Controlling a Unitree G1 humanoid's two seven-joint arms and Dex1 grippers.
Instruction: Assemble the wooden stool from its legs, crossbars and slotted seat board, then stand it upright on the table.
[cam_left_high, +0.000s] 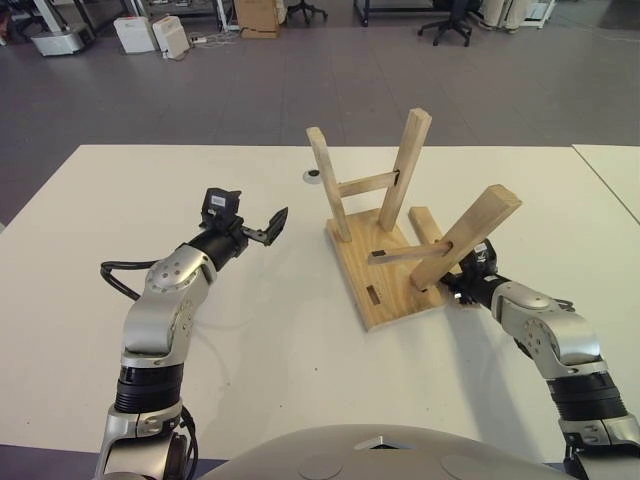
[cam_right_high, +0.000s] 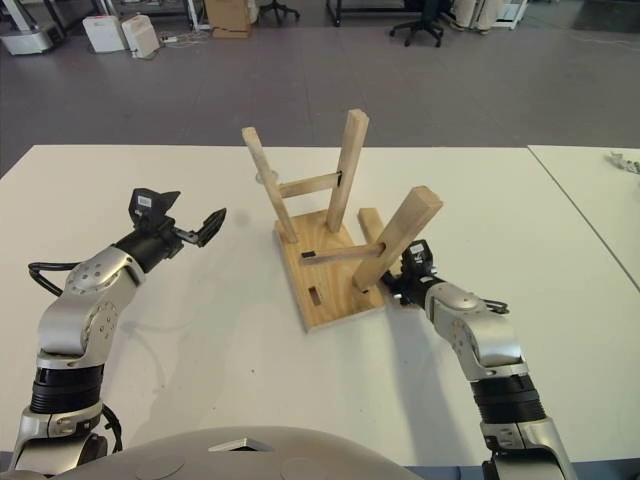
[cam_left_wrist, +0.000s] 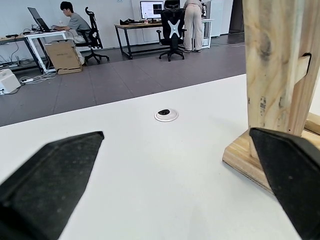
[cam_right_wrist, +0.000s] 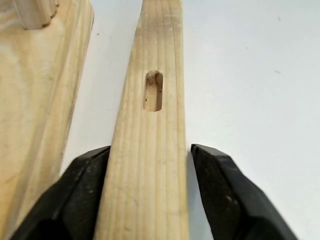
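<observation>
Jaws of the right gripper (cam_right_wrist: 150, 150) straddle the loose leg (cam_right_wrist: 155, 60), unclamped, ready to lift it; left gripper (cam_left_wrist: 176, 132) hangs wide open.

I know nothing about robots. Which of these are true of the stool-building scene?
1. The pale wooden seat board lies on the white table with legs pointing up. True.
2. Four legs stand in the board. False: three legs stand in it, the nearest one tilted, and a loose slotted wooden piece lies on the table beside the board.
3. The left gripper is holding a crossbar. False: it is open and empty, to the left of the board.
4. The right gripper has its fingers on either side of the loose slotted piece. True.
</observation>
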